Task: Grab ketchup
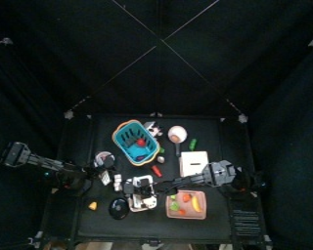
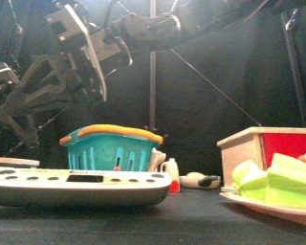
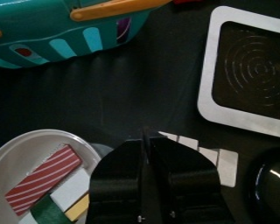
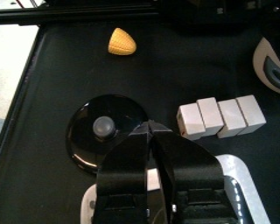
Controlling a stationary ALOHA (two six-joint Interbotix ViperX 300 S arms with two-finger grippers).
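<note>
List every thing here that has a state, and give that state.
Left gripper: shut, empty, above the table.
Right gripper: shut, empty, above the white-framed stove.
Ketchup bottle: on the table, not gripped.
Basket: upright, something red inside.
Black lid: lying flat, knob up.
White blocks: four in a row, side by side.
Yellow wedge: lying alone on the table.

My table (image 4: 60, 79) looks matt black. The teal basket (image 3: 60, 39) seems glossy plastic, and the round black lid (image 4: 108, 131) shines smoothly.
</note>
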